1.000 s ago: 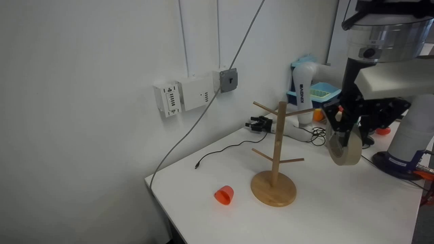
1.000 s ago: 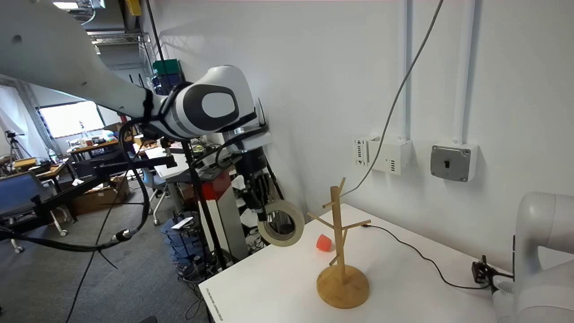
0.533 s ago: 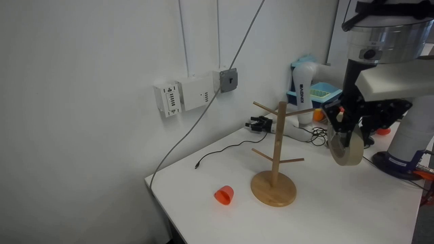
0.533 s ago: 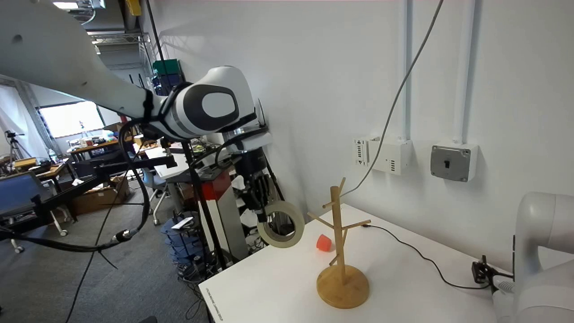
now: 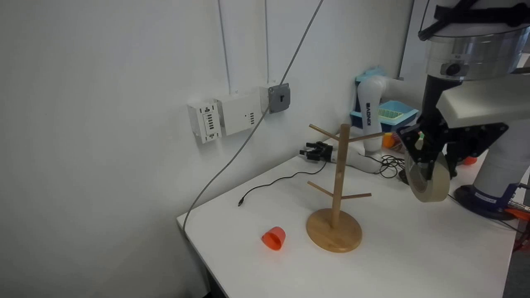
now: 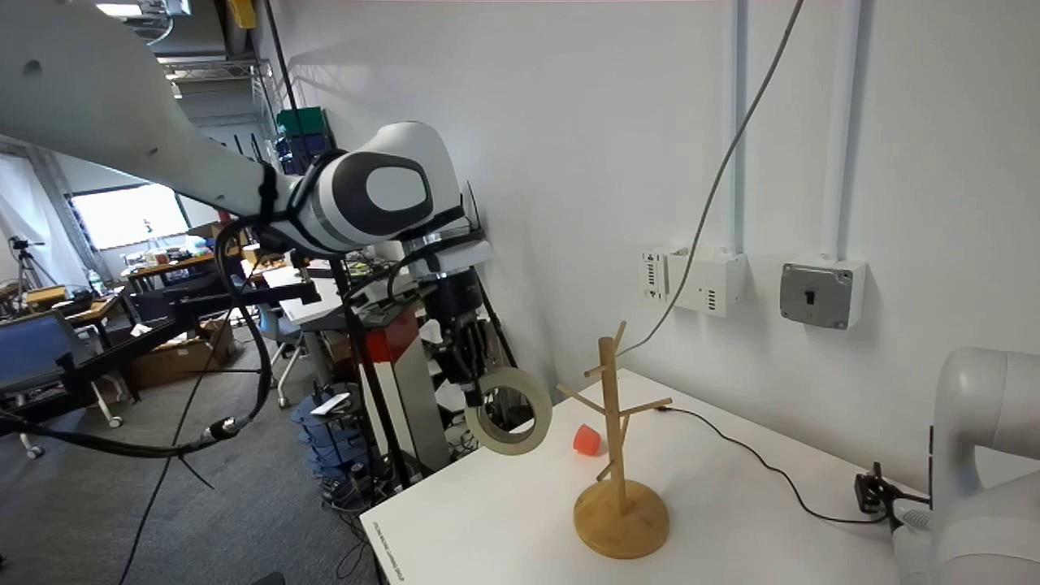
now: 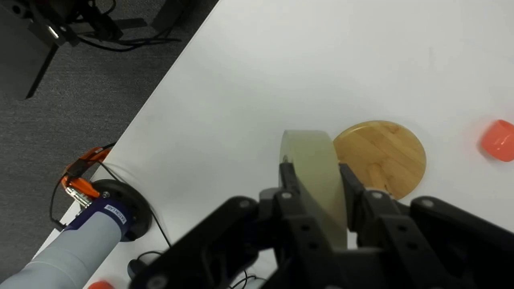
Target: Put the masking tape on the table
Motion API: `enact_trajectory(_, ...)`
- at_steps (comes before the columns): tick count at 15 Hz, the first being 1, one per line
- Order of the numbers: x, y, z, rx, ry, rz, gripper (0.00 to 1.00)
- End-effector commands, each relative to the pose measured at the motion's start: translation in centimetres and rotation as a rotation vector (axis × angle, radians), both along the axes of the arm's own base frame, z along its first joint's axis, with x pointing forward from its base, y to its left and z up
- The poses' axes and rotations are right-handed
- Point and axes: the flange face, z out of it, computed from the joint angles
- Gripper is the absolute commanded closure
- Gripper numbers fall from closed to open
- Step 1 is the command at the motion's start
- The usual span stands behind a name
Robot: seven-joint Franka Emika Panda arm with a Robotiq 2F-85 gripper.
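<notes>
Wall (image 5: 103,124): pale behind your workspace, carrying white boxes (image 5: 238,114) and a grey switch box (image 6: 812,296); a grey cable (image 6: 717,183) slants down across it in both exterior views.
Grey carpet (image 6: 244,487): floor of the room behind your arm in an exterior view, with a wooden desk (image 6: 166,266) and a blue-backed chair (image 6: 36,341) on it.
White table (image 5: 414,256): straight-edged; the print along one edge is too small for you to read.
Wooden peg stand (image 5: 338,182): upright on the table on its round base, pegs jutting from the post high and low.
Orange-red cup (image 5: 273,238): on its side on the tabletop, near the stand's base but apart from it.
Black cable (image 5: 271,184): winding over the table near the wall, its plug end lying on the surface.
Kinova arm (image 5: 369,93): white, by the wall, its name legible to you in an exterior view; a blue basket (image 5: 406,118) sits near it.
Grey column (image 7: 76,251): dark-blue collar with a white label, foot on the table; your wrist view shows an orange clamp (image 7: 83,187) just beside it at the table edge.
Franka arm (image 6: 394,187): your own, extending from the upper left of an exterior view, wrist pointing down.
Masking tape (image 5: 440,184): cream-beige ring, on edge, raised above the table; in your wrist view it partly covers the stand's base.
Gripper (image 7: 316,170): you have it clamped on the tape, one finger against each flat side.
</notes>
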Motion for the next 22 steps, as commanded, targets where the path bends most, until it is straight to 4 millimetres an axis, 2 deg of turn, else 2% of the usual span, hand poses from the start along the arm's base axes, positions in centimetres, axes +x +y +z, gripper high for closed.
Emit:
enact_trajectory(1,0.0,0.0,0.1,0.000,0.001,0.000,0.71)
enact_trajectory(2,0.0,0.0,0.1,0.000,0.001,0.000,0.71)
enact_trajectory(3,0.0,0.0,0.1,0.000,0.001,0.000,0.93)
enact_trajectory(6,0.3,-0.1,-0.1,-0.054,-0.053,0.014,0.93)
enact_trajectory(9,0.2,0.1,-0.3,-0.031,-0.014,-0.024,0.93)
enact_trajectory(10,0.3,0.0,-0.6,-0.043,-0.019,-0.004,0.71)
enact_trajectory(18,0.4,0.1,-0.8,-0.039,-0.013,-0.006,0.71)
enact_trajectory(19,0.4,0.1,-0.8,-0.039,-0.013,-0.006,0.93)
enact_trajectory(22,0.3,0.1,-1.1,-0.033,0.001,-0.013,0.93)
